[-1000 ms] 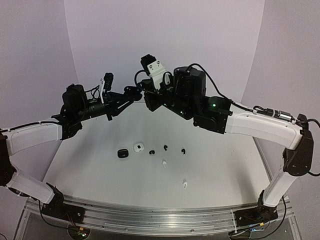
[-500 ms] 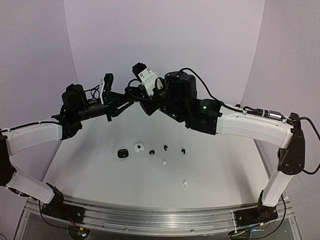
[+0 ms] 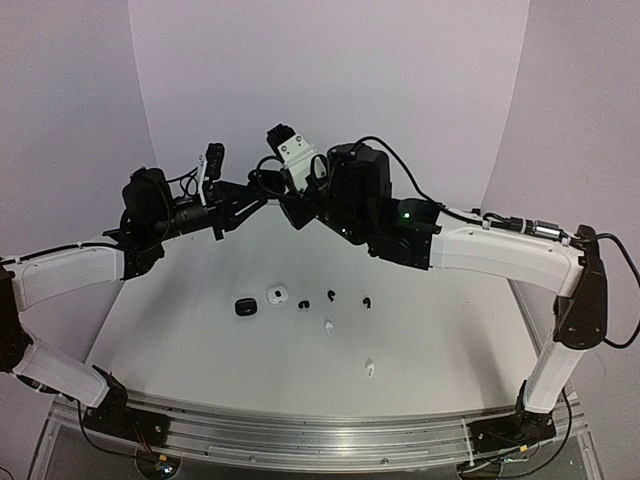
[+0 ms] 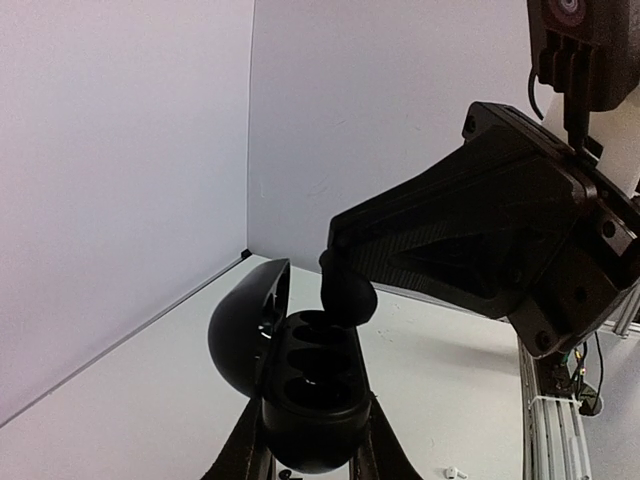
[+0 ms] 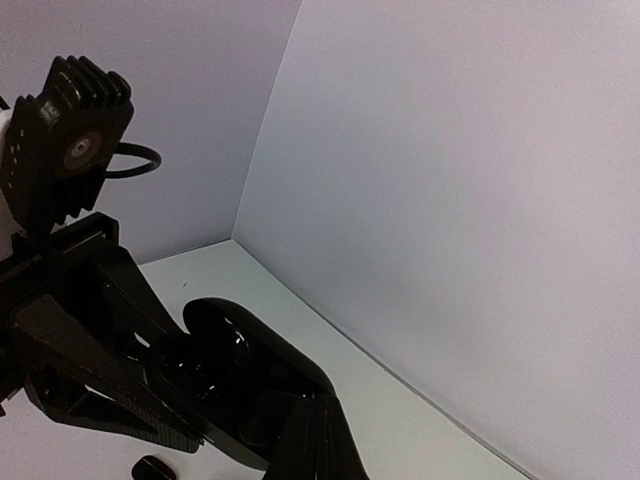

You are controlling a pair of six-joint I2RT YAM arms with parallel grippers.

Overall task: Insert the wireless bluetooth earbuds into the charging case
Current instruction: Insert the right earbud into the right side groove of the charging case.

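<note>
right gripper [image 4: 340, 272] crowding the mouth of the raised black case [image 4: 310, 400], open table [image 3: 450, 340] beneath around the scattered earbuds [image 3: 331, 295]

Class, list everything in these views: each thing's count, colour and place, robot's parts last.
open charging case: one, black, in the left jaws, lid swung back
held earbud: one, black, at the tip of the right jaws, over the open charging case
black earbuds: three, black, in a loose row mid-table
white earbuds: two, white, nearer the arms than that row
black case: one, black, on the table left of the row
white case: one, white, beside the black case
table: one, white, under it all
left arm: one, white and black, jaws shut on the open charging case
right arm: one, white and black, jaws shut on the held earbud
</note>
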